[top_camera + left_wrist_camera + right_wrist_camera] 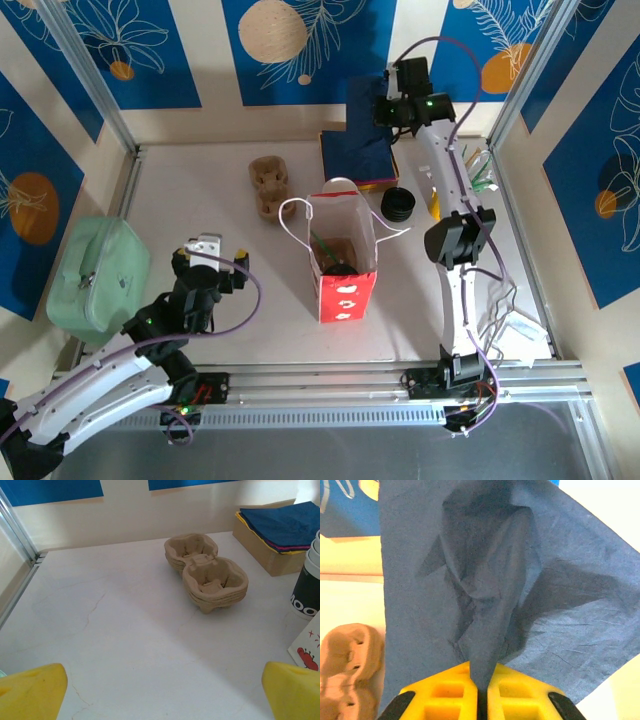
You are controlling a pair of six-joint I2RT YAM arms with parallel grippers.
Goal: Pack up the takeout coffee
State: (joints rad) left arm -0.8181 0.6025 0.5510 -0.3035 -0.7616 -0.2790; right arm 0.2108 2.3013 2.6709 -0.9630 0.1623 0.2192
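My left claw [207,248] is near me, wide open. The red bag [345,290] stands in the middle, and the takeout coffee [338,267] looks to sit inside it. Past it lie brown cup trays [268,186]. Far back, my right claw [482,674] pinches a blue napkin [520,580] tight.
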